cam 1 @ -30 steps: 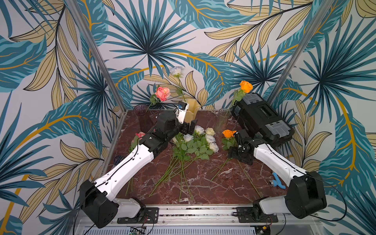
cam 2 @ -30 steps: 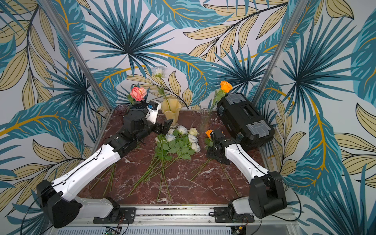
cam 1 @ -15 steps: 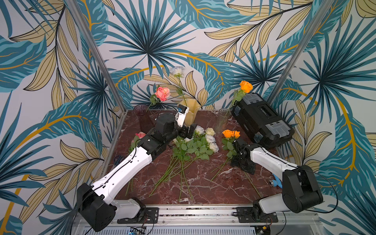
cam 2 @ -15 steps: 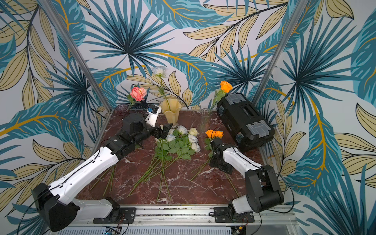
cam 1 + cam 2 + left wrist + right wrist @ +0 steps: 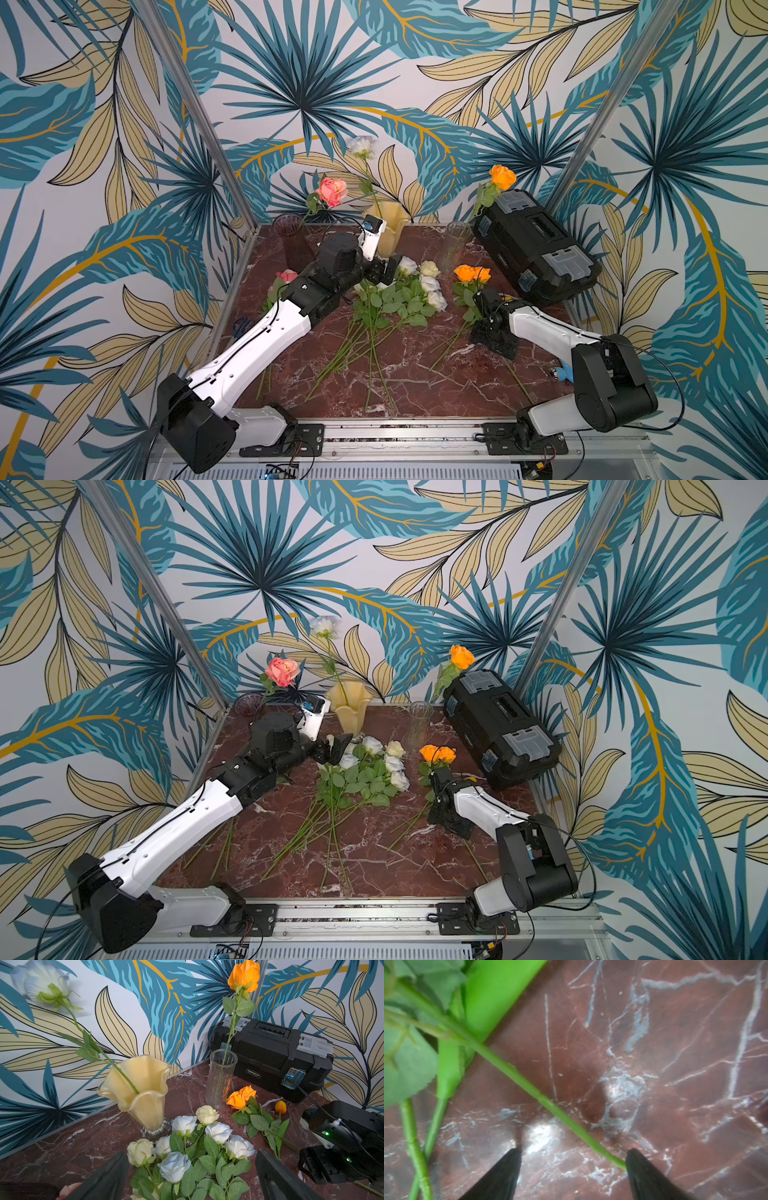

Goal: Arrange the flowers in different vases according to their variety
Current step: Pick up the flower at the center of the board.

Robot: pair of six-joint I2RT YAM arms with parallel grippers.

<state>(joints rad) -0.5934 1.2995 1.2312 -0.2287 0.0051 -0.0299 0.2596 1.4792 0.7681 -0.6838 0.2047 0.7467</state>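
Since the right claw (image 5: 572, 1153) sits low on the marble (image 5: 675, 1043) with jaws spread either side of a thin green stem (image 5: 529, 1086), nothing's pinched yet. Looks like light, wiry, slick plastic, so I'd grab bare stem below the leaves (image 5: 409, 1068). Orange roses (image 5: 471, 273) lie just near of the clear vase (image 5: 455, 245). Left claw (image 5: 191, 1153) hovers spread over the white roses (image 5: 218, 1132).
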